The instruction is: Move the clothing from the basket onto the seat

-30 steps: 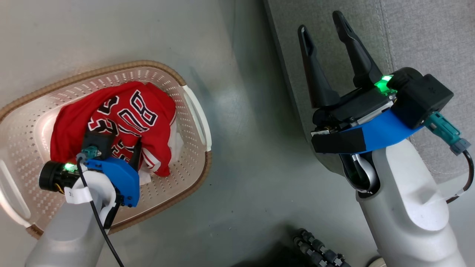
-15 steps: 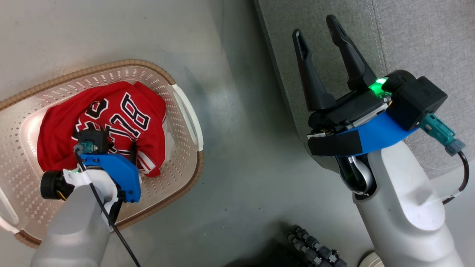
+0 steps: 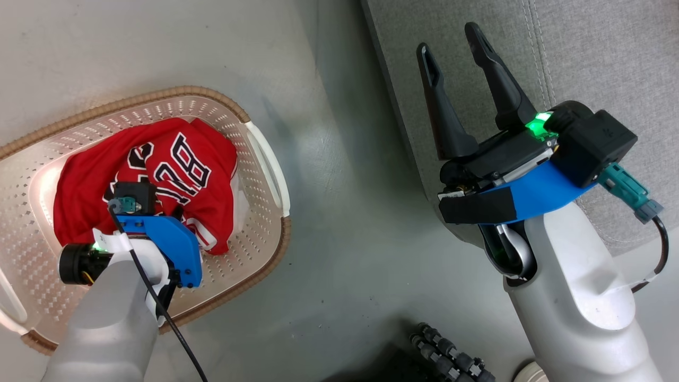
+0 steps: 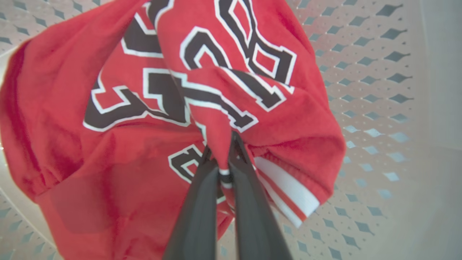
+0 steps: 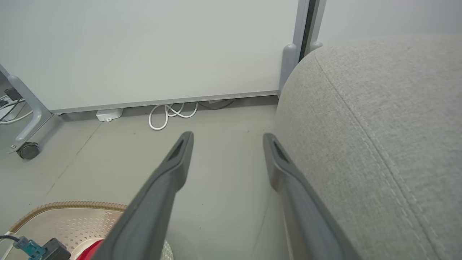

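The seat (image 3: 610,63) is a big sofa covered in light-grey woven fabric, with a rounded edge and a stitched seam along it, and it stands at the right on a smooth grey floor (image 3: 339,212). The basket (image 3: 159,95) stands on this floor at the left, well apart from the seat; it is oval, of cream plastic pierced with many small holes, with a brown woven-look rim and white side handles. The clothing (image 3: 175,159) lies inside the basket as a crumpled red heap of soft cloth, with large black letters outlined in white and a hem with white stripes. The left gripper (image 4: 225,144) is inside the basket, its two dark fingers pressed together on a fold of the clothing. The right gripper (image 3: 447,38) hangs over the near edge of the seat, its fingers spread apart with nothing between them.
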